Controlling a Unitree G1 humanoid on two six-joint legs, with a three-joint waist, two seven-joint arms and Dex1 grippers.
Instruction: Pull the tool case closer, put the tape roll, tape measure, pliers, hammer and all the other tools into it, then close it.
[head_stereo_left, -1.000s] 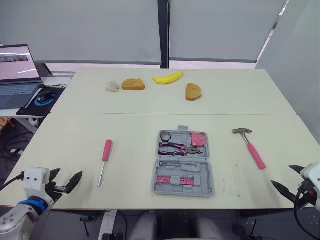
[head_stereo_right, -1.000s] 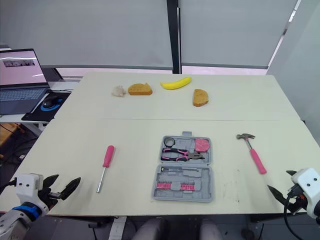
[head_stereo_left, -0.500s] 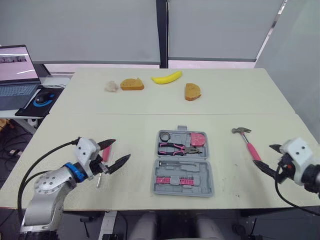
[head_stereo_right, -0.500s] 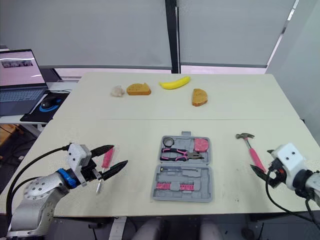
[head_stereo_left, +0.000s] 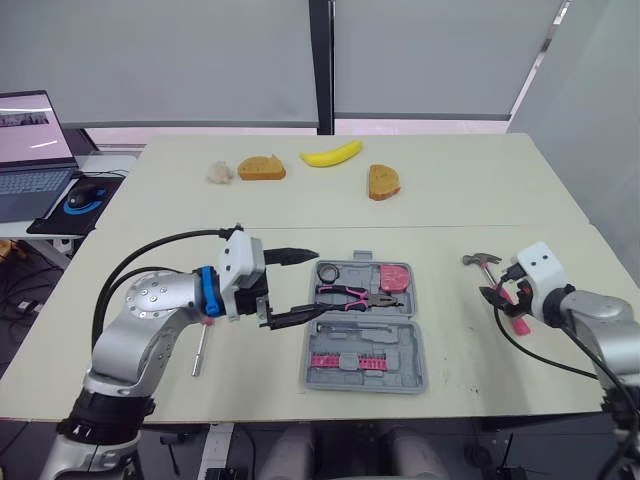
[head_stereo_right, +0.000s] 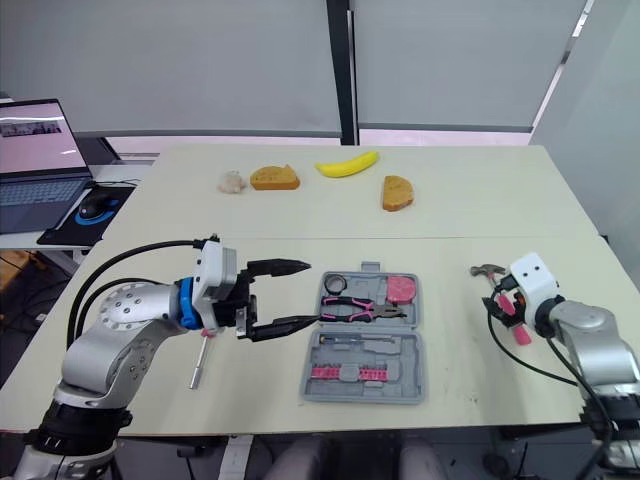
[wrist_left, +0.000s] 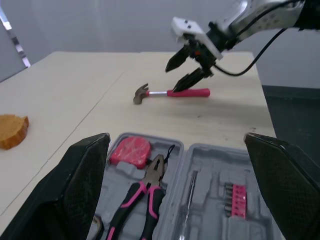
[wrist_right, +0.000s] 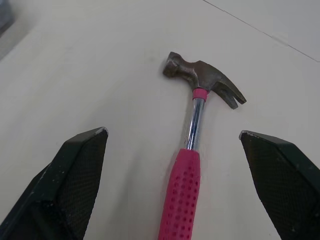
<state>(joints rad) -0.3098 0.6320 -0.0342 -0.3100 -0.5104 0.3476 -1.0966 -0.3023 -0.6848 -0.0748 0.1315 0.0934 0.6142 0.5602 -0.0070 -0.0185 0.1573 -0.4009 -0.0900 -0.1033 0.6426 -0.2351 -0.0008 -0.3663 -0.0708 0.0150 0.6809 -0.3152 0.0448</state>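
The grey tool case (head_stereo_left: 365, 325) lies open mid-table, holding pink-handled pliers (head_stereo_left: 355, 296), a pink tape measure (head_stereo_left: 397, 277), a tape roll (head_stereo_left: 331, 272) and a pink bit strip (head_stereo_left: 345, 360). My left gripper (head_stereo_left: 310, 283) is open at the case's left edge, its fingers (wrist_left: 85, 170) pointing across the case. A pink screwdriver (head_stereo_left: 199, 355) lies left of the case, its handle mostly hidden behind my left arm. The pink-handled hammer (wrist_right: 192, 150) lies to the right of the case. My right gripper (head_stereo_left: 497, 300) hangs open just above its handle, fingers (wrist_right: 70, 180) on either side.
At the far side lie a banana (head_stereo_left: 334, 154), two bread pieces (head_stereo_left: 261, 167) (head_stereo_left: 383, 182) and a white lump (head_stereo_left: 222, 172). A laptop (head_stereo_left: 30, 140) and mouse (head_stereo_left: 78, 195) sit on a side desk to the left. The table's front edge (head_stereo_left: 300, 412) runs close below the case.
Both arms moved in from the front edge. The left gripper swept right to the case's left side. The right gripper moved inward and forward over the hammer handle.
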